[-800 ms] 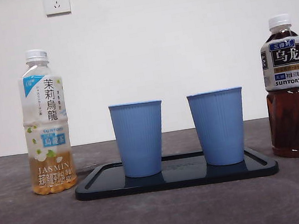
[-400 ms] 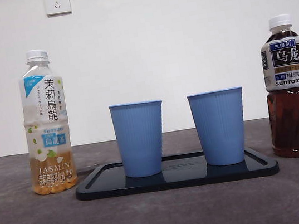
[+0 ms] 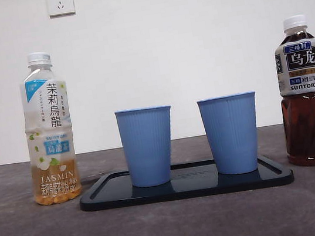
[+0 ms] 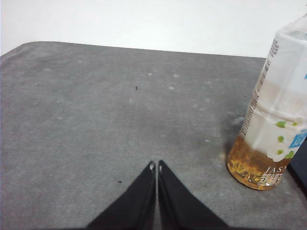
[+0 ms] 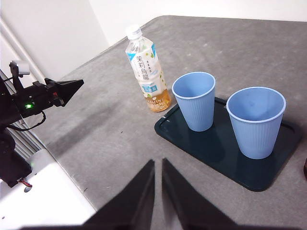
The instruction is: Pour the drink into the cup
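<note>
Two blue cups [image 3: 147, 146] [image 3: 232, 134] stand upright on a dark tray [image 3: 186, 188]. A jasmine bottle [image 3: 48, 129] stands left, a dark tea bottle [image 3: 304, 93] right.

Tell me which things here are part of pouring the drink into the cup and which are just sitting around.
Part of the job:
jasmine tea bottle, capped
dark oolong tea bottle, capped
two blue cups, both empty
left gripper, jaws shut, beside the jasmine bottle
right gripper, holding nothing

Just there:
black tray under the cups
wall sockets
</note>
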